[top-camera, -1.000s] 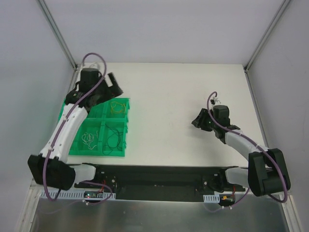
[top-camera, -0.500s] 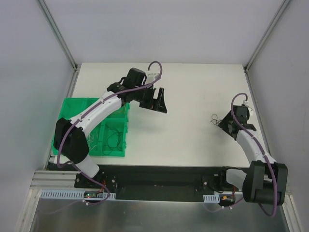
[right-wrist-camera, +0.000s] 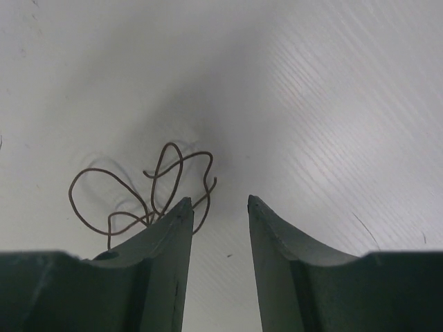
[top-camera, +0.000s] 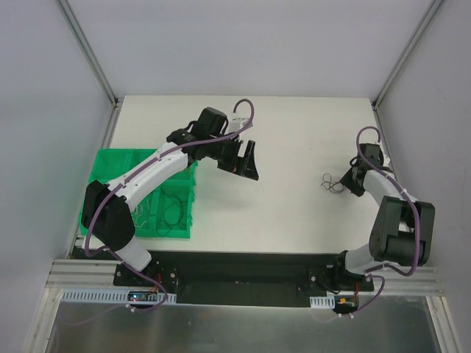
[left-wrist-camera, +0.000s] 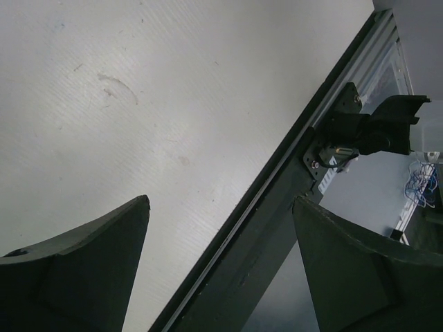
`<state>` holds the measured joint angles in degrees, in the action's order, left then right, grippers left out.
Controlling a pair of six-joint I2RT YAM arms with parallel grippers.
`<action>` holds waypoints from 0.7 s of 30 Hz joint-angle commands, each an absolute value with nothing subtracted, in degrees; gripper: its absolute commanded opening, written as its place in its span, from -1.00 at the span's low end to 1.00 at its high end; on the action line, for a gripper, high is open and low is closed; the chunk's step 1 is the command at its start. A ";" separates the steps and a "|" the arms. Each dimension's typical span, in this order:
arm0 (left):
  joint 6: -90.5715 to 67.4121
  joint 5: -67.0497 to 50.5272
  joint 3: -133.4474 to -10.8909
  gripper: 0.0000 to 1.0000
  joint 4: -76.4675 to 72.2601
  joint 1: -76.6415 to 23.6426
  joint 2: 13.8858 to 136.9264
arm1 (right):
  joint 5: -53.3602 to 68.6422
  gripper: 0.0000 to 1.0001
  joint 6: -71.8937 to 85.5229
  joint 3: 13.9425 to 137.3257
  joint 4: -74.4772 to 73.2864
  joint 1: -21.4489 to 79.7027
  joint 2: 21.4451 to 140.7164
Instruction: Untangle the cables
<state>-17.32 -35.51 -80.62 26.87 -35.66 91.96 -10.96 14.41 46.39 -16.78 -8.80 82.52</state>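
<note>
One thin brownish cable (right-wrist-camera: 142, 188) lies curled in loops on the white table; the top view shows it as a small dark wad (top-camera: 333, 183) at the right. My right gripper (right-wrist-camera: 217, 202) is open just beside it. Its left finger (right-wrist-camera: 166, 242) overlaps the loops, and nothing sits between the jaws. From above, that gripper (top-camera: 351, 182) is just right of the wad. My left gripper (top-camera: 247, 162) hovers open over the table's middle. In its own view the left gripper (left-wrist-camera: 220, 200) has wide jaws with nothing in them. More cables, a dark one (top-camera: 174, 207) and a pale one (top-camera: 138, 213), lie in the green tray.
A green tray (top-camera: 110, 156) with several compartments stands at the left, partly covered by the left arm. The black rail (left-wrist-camera: 277, 207) along the table's near edge shows in the left wrist view. Metal frame posts rise at the back corners.
My left arm swung from above the green tray out over the table's middle. My right arm drew back to the right, the cable now lies on the table, and its jaws narrowed.
</note>
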 commanded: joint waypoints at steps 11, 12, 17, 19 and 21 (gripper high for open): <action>-18.02 -37.62 -80.07 0.64 25.75 -35.77 90.17 | -14.94 -0.38 13.45 58.88 -22.94 -6.24 95.45; -18.02 -37.62 -80.16 0.64 25.84 -35.77 90.26 | -14.59 -0.38 13.19 59.32 -23.03 -5.98 95.97; -18.02 -37.70 -80.16 0.64 25.84 -35.68 90.44 | -11.17 -0.51 12.48 62.22 -25.66 -5.54 100.10; -18.10 -37.97 -80.07 0.64 25.84 -35.68 90.35 | -9.68 -0.59 12.22 62.05 -25.66 -5.27 100.98; -18.19 -38.23 -80.16 0.63 25.75 -35.68 90.00 | -10.02 -0.64 11.43 62.23 -26.89 -4.75 101.34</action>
